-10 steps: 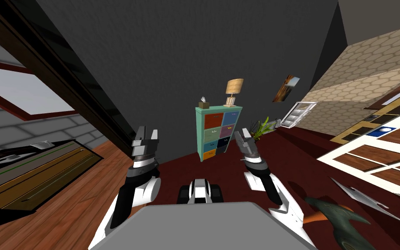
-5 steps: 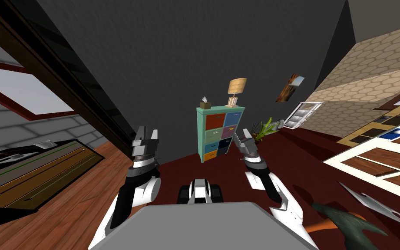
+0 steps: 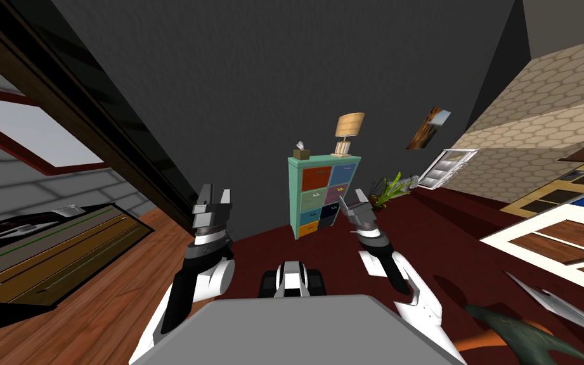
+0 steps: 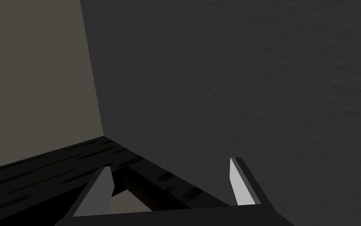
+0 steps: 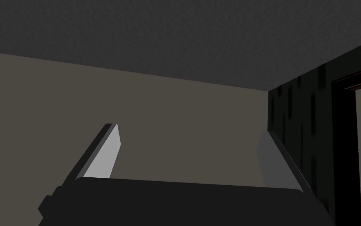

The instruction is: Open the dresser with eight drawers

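Note:
The dresser [image 3: 322,194] is teal with eight drawer fronts in different colours, all closed. It stands against the dark grey wall, some way ahead across the dark red floor. A lamp [image 3: 348,132] and a tissue box [image 3: 302,151] sit on its top. My left gripper [image 3: 212,195] is raised at my left, open and empty, its fingers [image 4: 237,181] well apart. My right gripper [image 3: 355,198] is held up at my right, just beside the dresser in the head view but far nearer to me. It is open with nothing between its fingers [image 5: 106,152].
A potted plant [image 3: 389,188] stands on the floor right of the dresser. A low wooden cabinet [image 3: 49,250] lies at my left. White-framed shelving [image 3: 557,234] and a dark green object [image 3: 512,329] are at my right. A picture [image 3: 428,127] hangs on the wall.
I have turned slightly, so the dresser and the room's right side have drifted to the right in the head view. My left arm keeps its pose and my right arm has shifted slightly, both with fingers open.

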`<state>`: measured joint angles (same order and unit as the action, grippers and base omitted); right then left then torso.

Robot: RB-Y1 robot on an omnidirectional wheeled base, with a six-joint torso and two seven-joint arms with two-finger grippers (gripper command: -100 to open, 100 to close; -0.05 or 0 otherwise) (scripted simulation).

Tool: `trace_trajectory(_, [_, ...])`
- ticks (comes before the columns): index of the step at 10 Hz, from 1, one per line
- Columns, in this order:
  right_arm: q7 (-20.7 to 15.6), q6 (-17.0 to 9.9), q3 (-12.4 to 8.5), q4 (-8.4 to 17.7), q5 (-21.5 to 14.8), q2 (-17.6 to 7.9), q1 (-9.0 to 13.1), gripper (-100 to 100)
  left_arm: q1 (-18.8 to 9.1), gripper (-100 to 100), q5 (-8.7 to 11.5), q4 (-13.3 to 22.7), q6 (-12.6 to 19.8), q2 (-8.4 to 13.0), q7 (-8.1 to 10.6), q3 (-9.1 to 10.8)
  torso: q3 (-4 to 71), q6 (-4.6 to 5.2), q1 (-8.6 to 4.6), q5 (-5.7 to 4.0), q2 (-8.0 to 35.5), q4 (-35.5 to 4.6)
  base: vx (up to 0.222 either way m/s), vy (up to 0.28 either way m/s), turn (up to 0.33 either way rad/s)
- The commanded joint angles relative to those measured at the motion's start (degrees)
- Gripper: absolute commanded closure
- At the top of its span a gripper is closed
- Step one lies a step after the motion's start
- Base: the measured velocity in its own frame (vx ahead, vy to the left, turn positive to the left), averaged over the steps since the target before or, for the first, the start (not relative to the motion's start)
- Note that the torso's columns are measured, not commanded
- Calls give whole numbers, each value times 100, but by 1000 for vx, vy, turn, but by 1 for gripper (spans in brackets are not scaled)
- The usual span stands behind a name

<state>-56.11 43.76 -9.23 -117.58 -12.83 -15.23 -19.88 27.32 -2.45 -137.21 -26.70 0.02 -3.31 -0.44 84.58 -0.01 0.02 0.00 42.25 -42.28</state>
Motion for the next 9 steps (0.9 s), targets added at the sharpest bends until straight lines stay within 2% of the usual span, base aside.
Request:
trace_trajectory(1, [-370, 34, -36, 60, -67, -9, 8, -100, 0, 0, 0, 0, 0, 0, 0, 0, 2, 1, -2, 0, 0, 1, 26, 5, -4])
trace_trajectory(2, [-580, 104, -117, 222, -212, -24, 36, -100, 0, 0, 0, 0, 0, 0, 0, 0, -5, 2, -4, -1, 10, -2, 57, 11, 39])
trace_trajectory(4, [-816, 104, -117, 222, -212, -24, 36, -100, 0, 0, 0, 0, 0, 0, 0, 0, 1, 1, -3, -1, 1, 1, 42, 5, 12])
trace_trajectory(5, [-1027, 172, -200, 390, -359, -33, 61, -100, 0, 0, 0, 0, 0, 0, 0, 0, -4, 1, -3, -1, 10, -2, 54, 13, 33])
trace_trajectory(7, [-1260, 172, -200, 390, -359, -33, 61, -100, 0, 0, 0, 0, 0, 0, 0, 0, 2, 1, 0, 0, -1, 1, 46, 10, 15])
trace_trajectory(8, [-1473, 237, -286, 564, -509, -36, 82, -100, 0, 0, 0, 0, 0, 0, 0, 0, -3, 2, -2, 0, 8, -1, 70, 11, 41])
trace_trajectory(9, [-1622, 237, -286, 564, -509, -36, 82, -100, 0, 0, 0, 0, 0, 0, 0, 0, 2, 0, -2, -1, -3, 1, 68, 13, 25])
